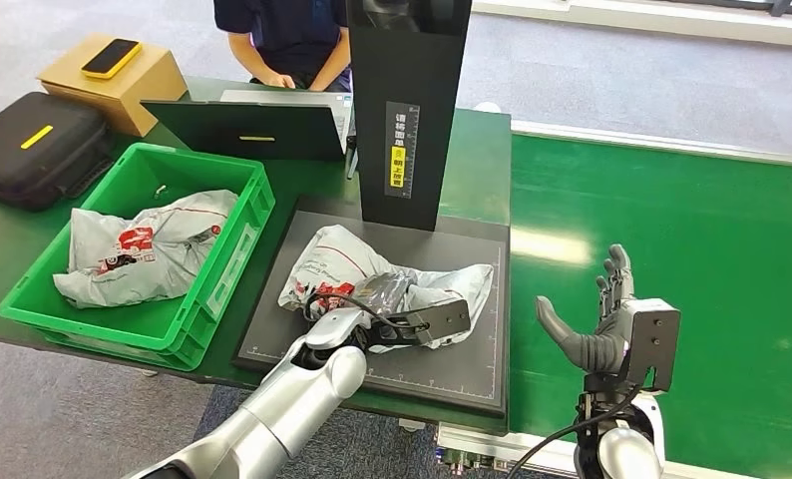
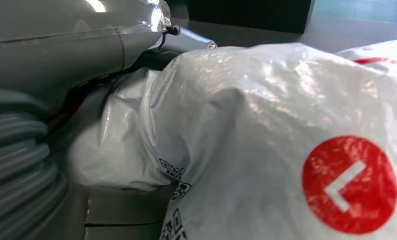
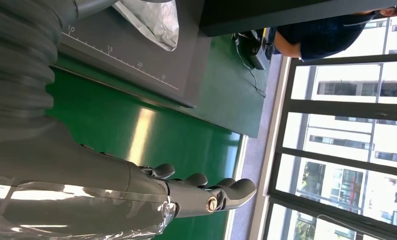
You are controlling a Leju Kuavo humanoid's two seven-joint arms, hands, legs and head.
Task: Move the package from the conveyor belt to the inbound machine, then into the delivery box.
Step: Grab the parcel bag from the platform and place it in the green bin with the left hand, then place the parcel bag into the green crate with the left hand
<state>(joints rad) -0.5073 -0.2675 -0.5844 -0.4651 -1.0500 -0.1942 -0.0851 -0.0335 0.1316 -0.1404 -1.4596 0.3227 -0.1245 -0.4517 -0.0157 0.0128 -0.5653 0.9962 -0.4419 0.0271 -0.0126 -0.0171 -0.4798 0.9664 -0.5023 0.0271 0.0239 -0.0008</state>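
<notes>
Left hand (image 1: 377, 309) is down on the package (image 1: 347, 264), fingers buried in the crumpled plastic, so whether they pinch the film or just press on it, I cannot tell; the left wrist view puts the white bag with its red round mark right up against the hand's cover, touching. Package lies on the dark scanner plate (image 1: 472, 374) of the inbound machine, just in front of the black upright column (image 1: 402, 110), its near end under the hand and the rest spilling toward the column. Right hand (image 1: 601, 319) is held up over the green conveyor belt (image 1: 671, 220), well apart from the plate, fingers spread and holding nothing. My read: belt-to-machine leg is done, we are at the pick for the second leg. Next move calls for a firm grip on loose, slippery film, a lift clear of the plate, then a carry away from the column to the green delivery box (image 1: 227, 259), which sits just beside the plate on the side away from the belt and already has one bag (image 1: 143, 249) in it. Risk: film slipping out or the bag sagging onto the box rim.
</notes>
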